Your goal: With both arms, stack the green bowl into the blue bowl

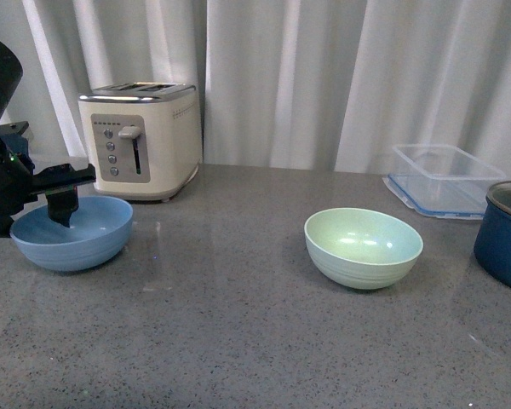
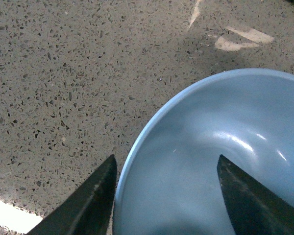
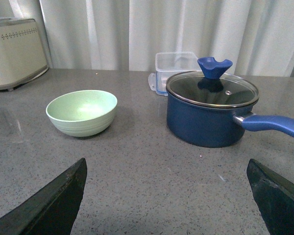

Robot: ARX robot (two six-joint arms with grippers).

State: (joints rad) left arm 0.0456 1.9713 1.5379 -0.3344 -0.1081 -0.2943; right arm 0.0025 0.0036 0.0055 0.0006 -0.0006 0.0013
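**Left gripper lined up on the blue bowl's rim, green bowl untouched**

My left gripper [image 2: 165, 161] is at the blue bowl [image 1: 72, 239], which sits on the desk [image 1: 238, 341] just in front of the toaster [image 1: 140, 141], toward its left corner. The left wrist view shows the jaws spread and straddling the rim, one outside the wall and one down inside the bowl. Neither looks pressed against it. I judge this as the approach to a steadying grasp on the blue bowl, not yet a hold.

The green bowl [image 1: 364, 247] stands upright and empty, well to the right of the toaster and nearer to me. My right gripper [image 3: 166, 164] faces it from a distance with its jaws wide apart and nothing between them. A navy saucepan [image 3: 206, 117] sits further from the toaster than the green bowl does.

Next I would pinch the left jaws onto the blue rim. Then I would bring the right gripper in over the green bowl's near rim, keeping clear of the saucepan.
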